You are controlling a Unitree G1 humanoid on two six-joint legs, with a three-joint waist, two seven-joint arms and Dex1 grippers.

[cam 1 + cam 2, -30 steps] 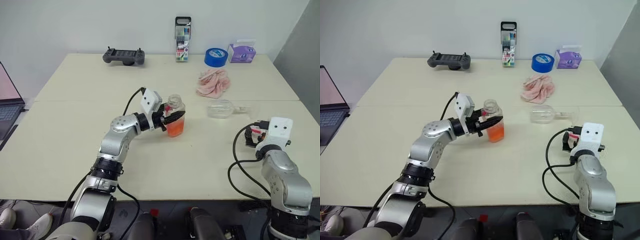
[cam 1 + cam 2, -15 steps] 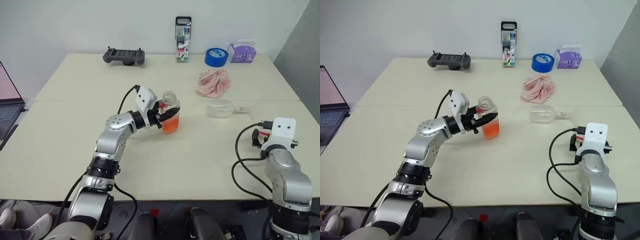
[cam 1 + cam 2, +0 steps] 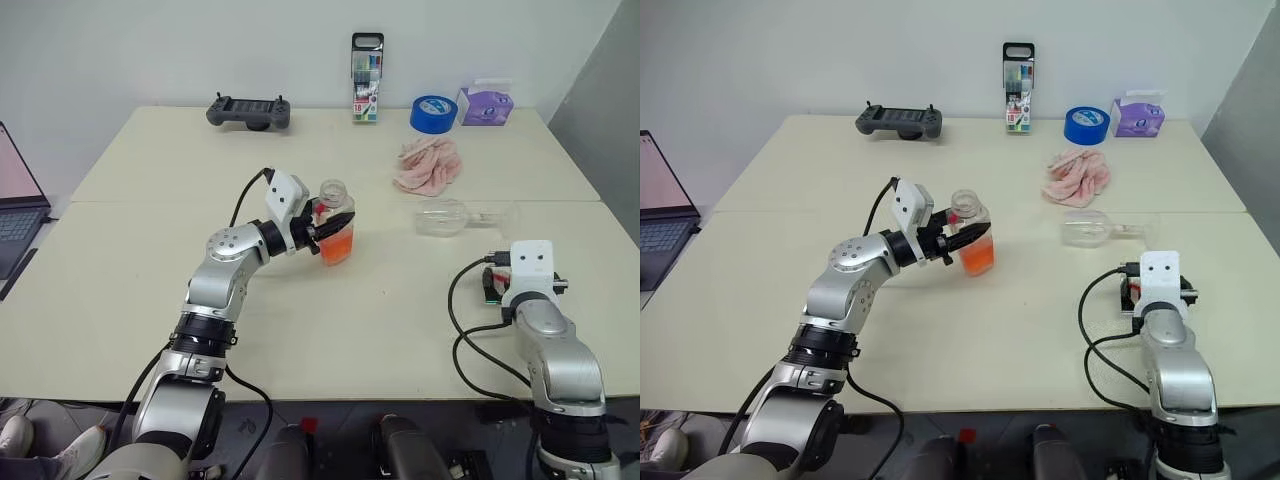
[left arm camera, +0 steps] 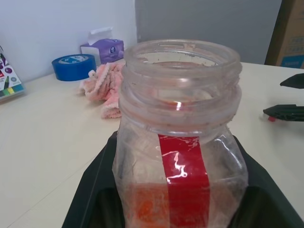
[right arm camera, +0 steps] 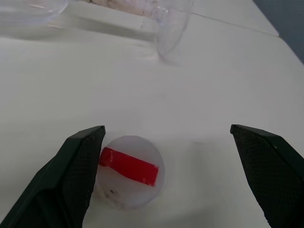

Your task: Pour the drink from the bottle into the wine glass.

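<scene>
Your left gripper (image 3: pixel 322 226) is clamped around the uncapped bottle (image 3: pixel 336 222), held above mid-table with orange drink (image 3: pixel 337 247) low inside. Your right gripper (image 5: pixel 168 156) stands wide apart over the white cap (image 5: pixel 128 171). The wine glass (image 3: pixel 455 216) lies sideways just beyond.

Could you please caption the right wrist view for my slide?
Open right tool over a white cap on the table, near the toppled wine glass.

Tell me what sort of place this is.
Probably an office or lab workspace, not a kitchen: two plain cream tables against a bare wall, with a laptop, a handheld controller, a marker case and blue tape.
</scene>
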